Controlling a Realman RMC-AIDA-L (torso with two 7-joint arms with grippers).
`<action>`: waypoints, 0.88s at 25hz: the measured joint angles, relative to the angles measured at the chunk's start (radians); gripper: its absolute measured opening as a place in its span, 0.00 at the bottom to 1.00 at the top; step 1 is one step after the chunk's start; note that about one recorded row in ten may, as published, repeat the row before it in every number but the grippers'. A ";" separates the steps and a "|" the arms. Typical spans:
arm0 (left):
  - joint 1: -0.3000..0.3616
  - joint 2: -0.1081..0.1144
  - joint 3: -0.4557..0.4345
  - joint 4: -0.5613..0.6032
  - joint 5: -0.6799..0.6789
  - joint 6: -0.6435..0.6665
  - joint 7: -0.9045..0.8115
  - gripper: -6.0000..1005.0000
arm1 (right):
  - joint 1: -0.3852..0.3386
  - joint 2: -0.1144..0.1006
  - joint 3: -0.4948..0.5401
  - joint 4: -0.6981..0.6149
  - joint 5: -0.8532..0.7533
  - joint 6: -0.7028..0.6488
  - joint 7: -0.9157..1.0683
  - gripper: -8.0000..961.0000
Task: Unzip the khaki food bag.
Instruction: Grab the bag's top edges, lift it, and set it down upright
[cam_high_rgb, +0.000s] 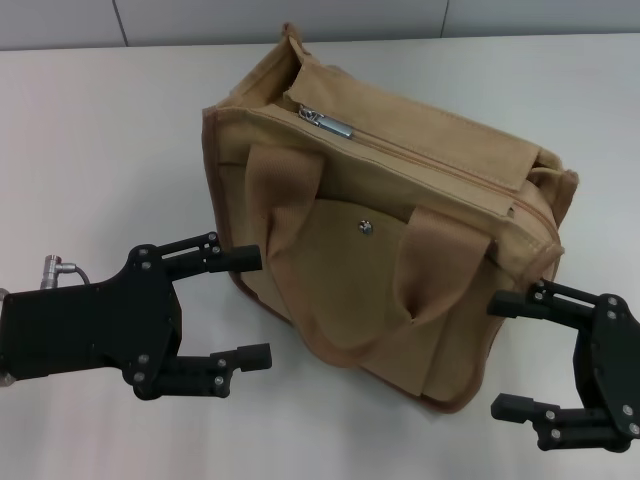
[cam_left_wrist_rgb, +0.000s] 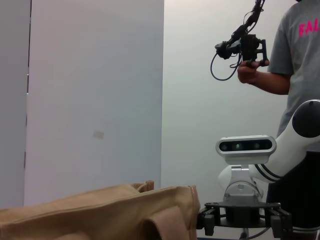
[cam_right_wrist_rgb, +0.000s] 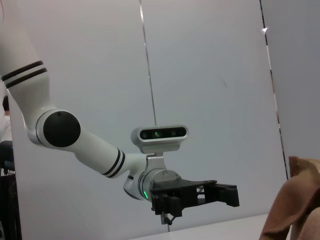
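The khaki food bag (cam_high_rgb: 400, 220) stands on the white table (cam_high_rgb: 100, 150), its two wide handles folded down over the front pocket with the metal snap (cam_high_rgb: 366, 227). The top zipper looks closed, with its silver pull (cam_high_rgb: 335, 125) at the bag's far left end. My left gripper (cam_high_rgb: 265, 305) hovers open beside the bag's near left corner, holding nothing. My right gripper (cam_high_rgb: 492, 355) hovers open by the near right corner, also holding nothing. The left wrist view shows the bag's top edge (cam_left_wrist_rgb: 100, 212). A corner of the bag (cam_right_wrist_rgb: 295, 210) appears in the right wrist view.
Bare table surrounds the bag, with a grey wall behind it. In the left wrist view a person (cam_left_wrist_rgb: 300, 75) stands beyond the right arm (cam_left_wrist_rgb: 295, 145), holding a black device (cam_left_wrist_rgb: 245, 50). The right wrist view shows my left arm (cam_right_wrist_rgb: 90, 145) across from it.
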 joint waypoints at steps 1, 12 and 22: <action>0.000 0.000 0.000 0.000 0.000 0.000 0.000 0.83 | 0.000 0.000 0.000 0.000 0.000 0.000 0.000 0.87; 0.016 -0.001 -0.071 -0.004 -0.001 -0.012 0.035 0.83 | -0.001 0.002 0.020 0.003 0.015 0.001 -0.004 0.87; 0.035 -0.045 -0.277 -0.015 0.004 -0.211 0.067 0.83 | -0.024 0.000 0.095 -0.002 0.053 -0.019 -0.011 0.87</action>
